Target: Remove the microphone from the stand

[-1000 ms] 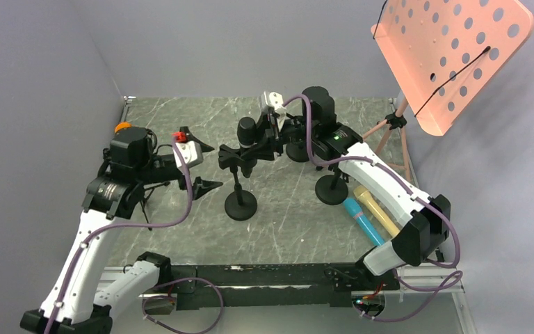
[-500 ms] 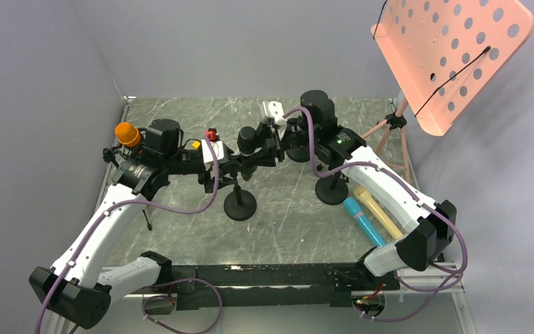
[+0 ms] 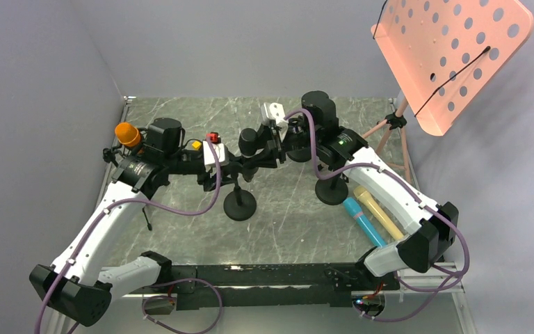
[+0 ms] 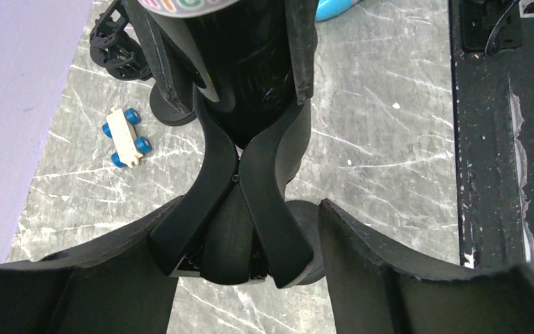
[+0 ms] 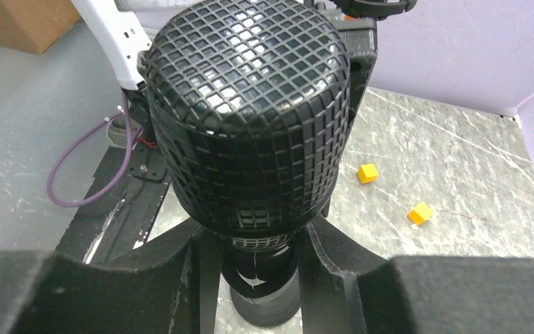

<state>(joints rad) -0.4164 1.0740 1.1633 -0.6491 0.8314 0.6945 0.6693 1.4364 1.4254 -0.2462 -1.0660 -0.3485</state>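
A black microphone (image 3: 249, 141) with a mesh head (image 5: 250, 104) sits in the spring clip of a short black stand with a round base (image 3: 240, 205). My right gripper (image 3: 270, 146) is shut on the microphone's neck just under the head (image 5: 257, 243). My left gripper (image 3: 224, 165) is open around the clip's two handles (image 4: 240, 202). Its left finger touches one handle. A gap shows between its right finger (image 4: 361, 257) and the other handle. The stand base also shows in the left wrist view (image 4: 311, 236).
An orange-headed microphone (image 3: 126, 132) stands at the far left. A second stand base (image 3: 332, 190), a blue tube (image 3: 363, 219) and a yellow tube (image 3: 379, 209) lie right. A pink music stand (image 3: 452, 56) rises at the back right. A toy car (image 4: 125, 137) and yellow cubes (image 5: 367, 172) lie on the table.
My left arm swung in from the left to the stand and put its fingers around the clip handles. My right gripper has stayed on the microphone.
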